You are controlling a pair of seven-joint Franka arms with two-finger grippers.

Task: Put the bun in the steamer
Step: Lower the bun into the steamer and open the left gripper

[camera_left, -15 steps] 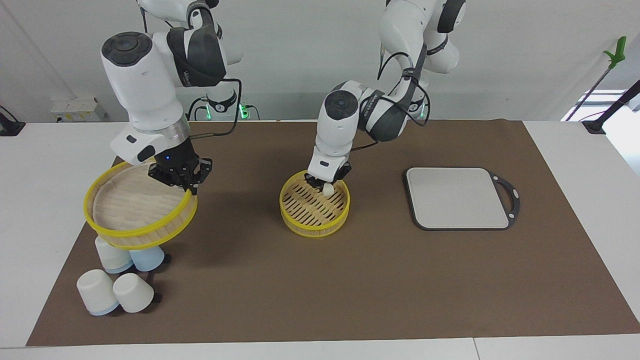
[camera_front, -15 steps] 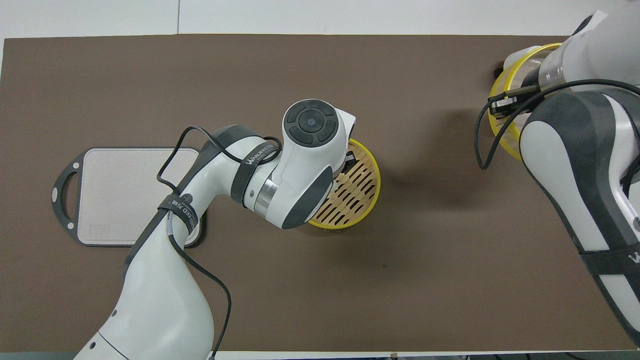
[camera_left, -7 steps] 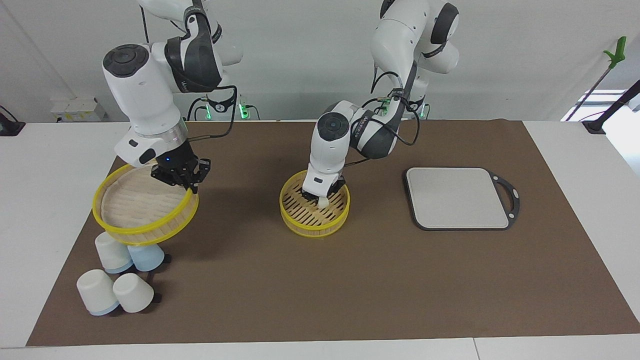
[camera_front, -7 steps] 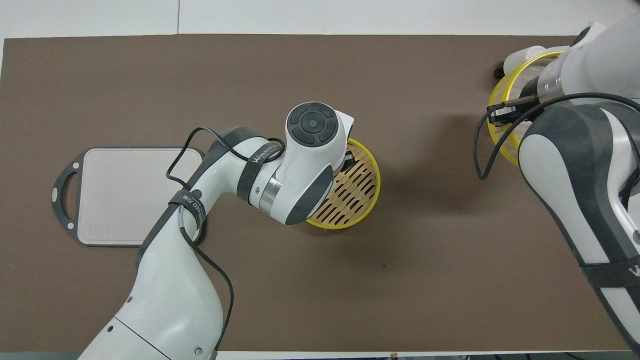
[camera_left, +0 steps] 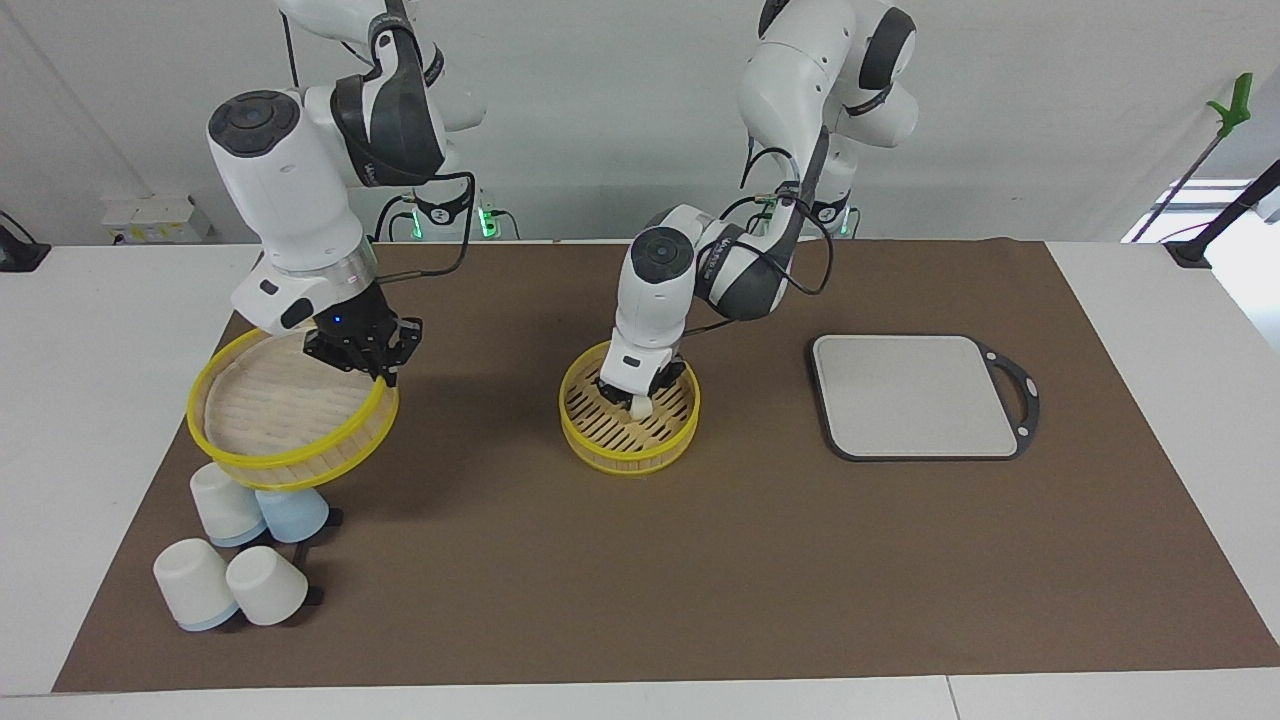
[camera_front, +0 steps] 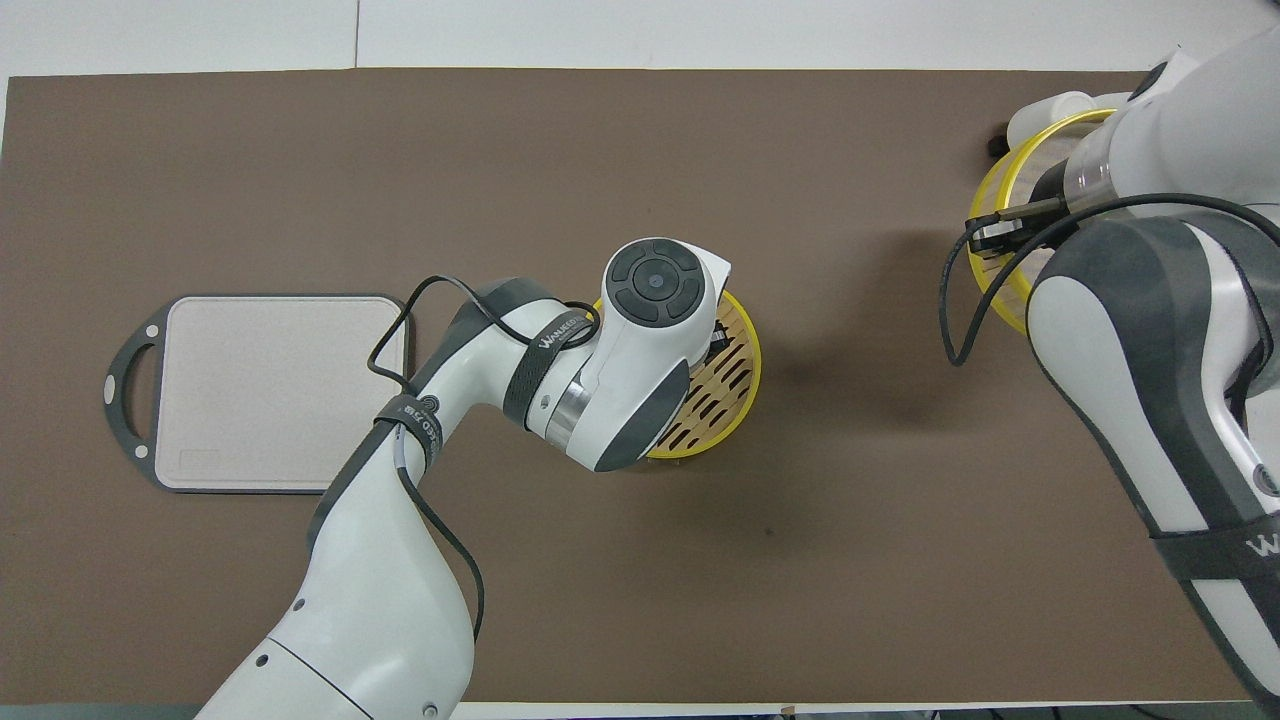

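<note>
The bun (camera_left: 641, 407) is seen inside the open lower tier of the steamer (camera_left: 629, 452), low over or on the slatted floor at about three o'clock from the floor's centre in the facing view. The left gripper (camera_left: 636, 396) is lowered into the tier directly above the bun; whether its fingers still clasp the bun or have begun to part cannot be told. In the overhead view the gripper and bun are hidden under the left arm's wrist, and only part of the steamer (camera_front: 738, 385) is shown at the middle of the brown mat (camera_front: 640, 150).

The upper tier (camera_left: 292, 415) — yellow-rimmed, with a pale woven face — is held tilted in the air by the right gripper (camera_left: 376, 372), whose fingertips are clamped tight on its rim at about two o'clock. It is carried above a cluster of upturned cups (camera_left: 240, 545) at the right arm's end of the table.

A grey board (camera_left: 915, 396) with a dark handle frame is laid flat toward the left arm's end — well apart from the steamer.
</note>
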